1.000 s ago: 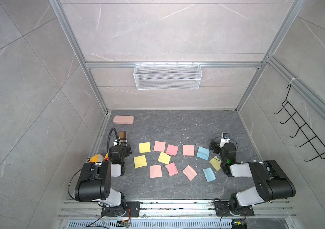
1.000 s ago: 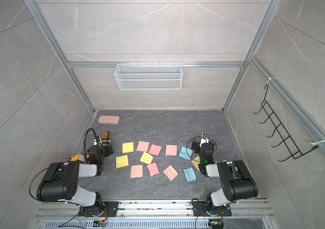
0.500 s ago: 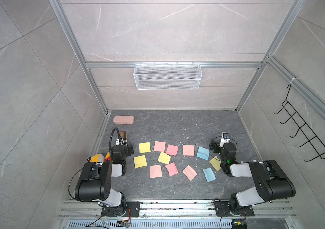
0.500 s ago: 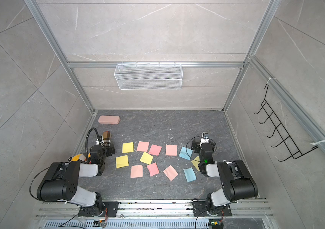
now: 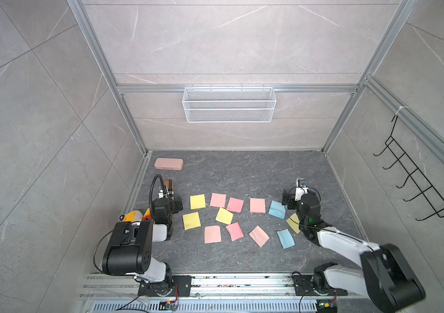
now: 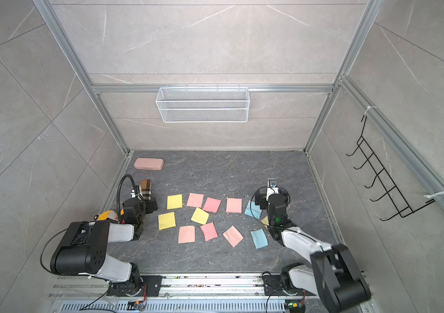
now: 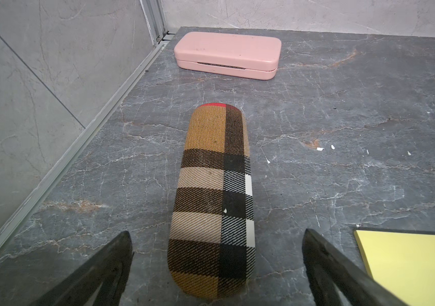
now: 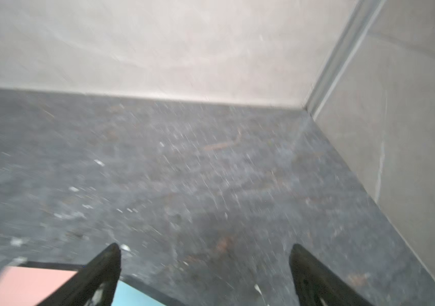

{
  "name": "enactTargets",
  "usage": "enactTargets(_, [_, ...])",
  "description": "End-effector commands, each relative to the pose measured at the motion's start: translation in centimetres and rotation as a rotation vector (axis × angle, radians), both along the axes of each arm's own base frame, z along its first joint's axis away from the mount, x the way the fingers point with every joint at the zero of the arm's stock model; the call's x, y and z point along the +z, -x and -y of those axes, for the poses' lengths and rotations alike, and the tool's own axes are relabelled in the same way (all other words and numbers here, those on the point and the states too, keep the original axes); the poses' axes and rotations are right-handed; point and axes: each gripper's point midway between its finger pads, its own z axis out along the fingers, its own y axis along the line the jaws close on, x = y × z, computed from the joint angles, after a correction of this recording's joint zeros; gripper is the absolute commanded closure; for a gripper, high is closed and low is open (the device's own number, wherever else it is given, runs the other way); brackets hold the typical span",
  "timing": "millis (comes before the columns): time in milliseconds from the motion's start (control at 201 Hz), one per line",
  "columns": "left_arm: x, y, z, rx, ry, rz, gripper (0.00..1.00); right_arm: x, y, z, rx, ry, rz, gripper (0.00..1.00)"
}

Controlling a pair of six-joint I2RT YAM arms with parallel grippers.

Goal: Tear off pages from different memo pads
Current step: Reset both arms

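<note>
Right gripper and left gripper both gape empty. The right arm has just shifted (its wrist view blurs) beside the light blue memo pad; loose pages lie scattered nearby, next tear pending.

The table is dark grey with a marbled pattern of pale veins and a few rusty streaks, and the walls are light grey tile with thin white veining. The paper squares on it are plain pastels: yellow squares, pink squares and light blue squares. The hard case is plain dusty pink, the fabric case is a tan, black and white plaid with a red band at one end, the wire basket is white, the hook rack is black, and the arms are black and white.
</note>
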Motion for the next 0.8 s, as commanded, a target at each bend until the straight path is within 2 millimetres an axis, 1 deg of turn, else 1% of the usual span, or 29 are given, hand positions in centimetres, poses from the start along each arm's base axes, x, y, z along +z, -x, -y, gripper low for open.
enactTargets(0, [1.9, -1.1, 0.2, -0.016, -0.006, 0.064, 0.00, -2.2, 0.4, 1.5, -0.077, 0.103, -0.125, 0.01])
enactTargets(60, [1.9, -1.1, 0.2, -0.016, -0.007, 0.065, 0.00, -4.3, -0.2, 1.9, -0.107, 0.103, -0.121, 0.01])
enactTargets(120, [1.9, -1.1, 0.2, -0.015, -0.007, 0.065, 0.00, -5.6, -0.8, 1.7, -0.101, 0.125, -0.076, 0.01])
enactTargets(164, [1.9, -1.1, 0.2, -0.016, -0.006, 0.065, 0.00, -5.4, -0.8, 1.5, -0.110, 0.161, -0.050, 0.01])
enactTargets(204, [1.9, -1.1, 0.2, -0.016, -0.006, 0.065, 0.00, -5.2, -0.6, 1.4, -0.107, 0.149, -0.037, 0.01])
enactTargets(254, [1.9, -1.1, 0.2, -0.015, -0.006, 0.065, 0.00, -5.0, -0.4, 1.9, -0.109, 0.120, -0.013, 0.01])
enactTargets(294, [1.9, -1.1, 0.2, -0.016, -0.006, 0.065, 0.00, -5.1, -0.2, 2.2, -0.112, 0.105, -0.004, 0.01])
enactTargets(369, [1.9, -1.1, 0.2, -0.017, -0.006, 0.066, 0.00, -5.5, -0.1, 2.0, -0.096, 0.104, -0.001, 0.01])
enactTargets(468, [1.9, -1.1, 0.2, -0.016, -0.006, 0.065, 0.00, -6.2, -0.2, 3.0, -0.137, 0.081, 0.009, 0.01])
enactTargets(658, [1.9, -1.1, 0.2, -0.016, -0.006, 0.065, 0.00, -6.7, 0.1, 3.5, -0.111, 0.027, 0.018, 0.01])
enactTargets(732, [1.9, -1.1, 0.2, -0.016, -0.006, 0.066, 0.00, -7.6, -0.1, 3.8, -0.092, -0.009, 0.009, 0.01])
enactTargets(797, [2.0, -1.1, 0.2, -0.015, -0.006, 0.067, 0.00, -7.2, -0.2, 4.3, -0.098, -0.022, 0.053, 0.01])
